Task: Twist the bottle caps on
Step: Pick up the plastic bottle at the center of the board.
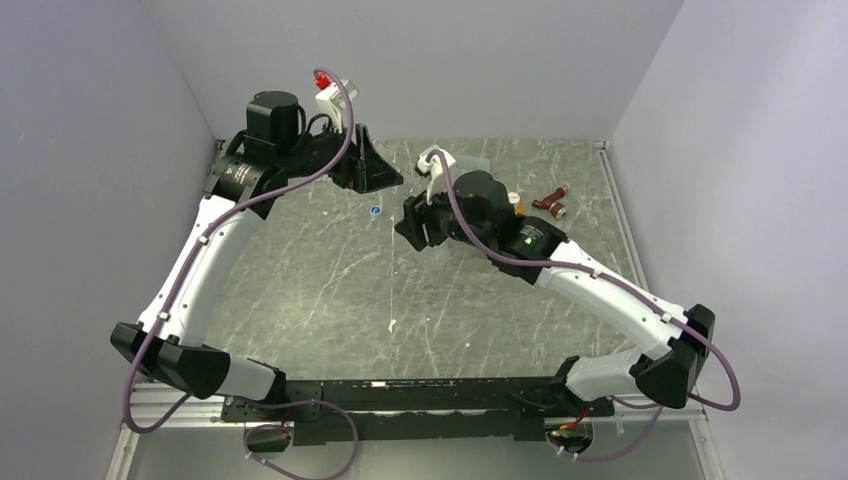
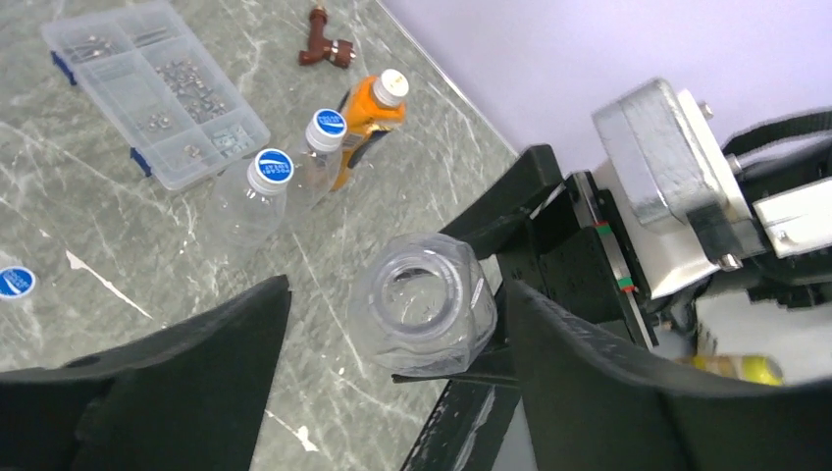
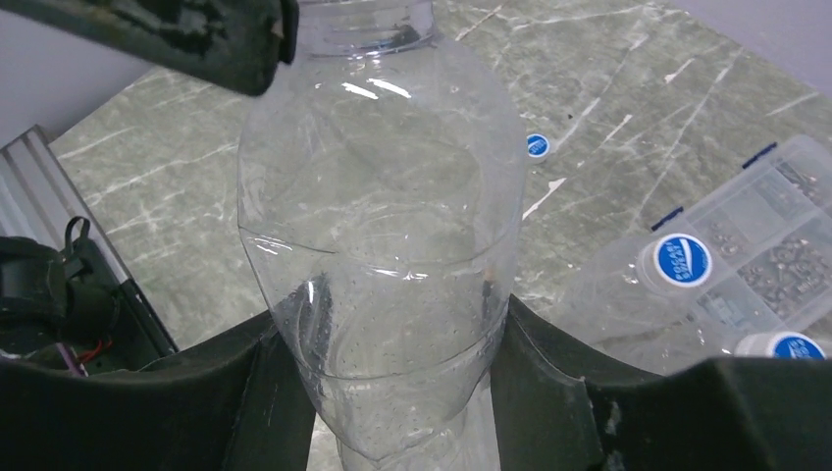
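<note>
A clear uncapped bottle [image 3: 378, 226] is held above the table with my right gripper [image 3: 388, 324] shut on its lower body, both fingers pressed against its sides. From the left wrist view I look down into its open mouth [image 2: 424, 304]. My left gripper [image 2: 397, 289] hangs open around the neck, the left finger [image 2: 196, 373] well apart from it. One loose blue bottle cap [image 2: 14, 282] lies on the table to the left, also seen as a small blue cap [image 1: 375, 210]. Two clear bottles carry blue caps [image 2: 273, 167] [image 2: 328, 123]. An orange bottle [image 2: 368, 118] has a white cap.
A clear compartment box [image 2: 152, 88] of small parts lies behind the capped bottles. A brown fitting [image 1: 550, 200] lies at the back right near the wall. Both arms [image 1: 480, 215] meet over the middle back of the marbled table [image 1: 330, 300].
</note>
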Robot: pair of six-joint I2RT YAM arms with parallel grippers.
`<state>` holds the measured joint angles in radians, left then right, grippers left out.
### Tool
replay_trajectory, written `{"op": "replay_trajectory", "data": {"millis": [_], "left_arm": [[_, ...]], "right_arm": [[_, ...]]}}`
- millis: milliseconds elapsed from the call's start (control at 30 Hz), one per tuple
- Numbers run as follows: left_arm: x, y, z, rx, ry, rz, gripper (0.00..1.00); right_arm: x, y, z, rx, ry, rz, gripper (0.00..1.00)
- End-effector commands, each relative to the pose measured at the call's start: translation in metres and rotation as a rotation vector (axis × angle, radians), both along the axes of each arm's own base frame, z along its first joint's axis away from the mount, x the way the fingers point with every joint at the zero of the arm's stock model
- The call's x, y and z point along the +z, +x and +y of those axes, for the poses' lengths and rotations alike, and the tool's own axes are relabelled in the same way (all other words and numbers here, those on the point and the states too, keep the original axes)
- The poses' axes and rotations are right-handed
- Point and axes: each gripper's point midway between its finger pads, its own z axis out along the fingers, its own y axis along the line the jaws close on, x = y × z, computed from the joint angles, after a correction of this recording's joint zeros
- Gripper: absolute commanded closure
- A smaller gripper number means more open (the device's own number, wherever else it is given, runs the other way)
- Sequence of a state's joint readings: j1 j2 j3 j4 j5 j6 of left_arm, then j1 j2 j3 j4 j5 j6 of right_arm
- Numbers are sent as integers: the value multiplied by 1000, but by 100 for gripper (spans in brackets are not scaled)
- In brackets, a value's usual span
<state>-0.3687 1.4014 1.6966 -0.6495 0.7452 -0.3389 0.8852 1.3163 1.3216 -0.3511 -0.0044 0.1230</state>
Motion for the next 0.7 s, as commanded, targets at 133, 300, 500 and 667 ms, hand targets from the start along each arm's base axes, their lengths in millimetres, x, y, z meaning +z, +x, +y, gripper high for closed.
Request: {"op": "replay_trajectory", "data": {"millis": [133,300,500,667], "left_arm": [[51,42,45,382,12,-211,1],[49,85,114,724,3,-187,3],[-36,138,132,785,156,-51,12],[-139,181,126,810,343,71,21]], "right_arm": [[34,9,-28,-125,77,-49,59],[37,18,-55,-210,94,-26,60],[45,17,-72,-251,126,-20,60],[57,12,-78,-258,152,-31,59]]}}
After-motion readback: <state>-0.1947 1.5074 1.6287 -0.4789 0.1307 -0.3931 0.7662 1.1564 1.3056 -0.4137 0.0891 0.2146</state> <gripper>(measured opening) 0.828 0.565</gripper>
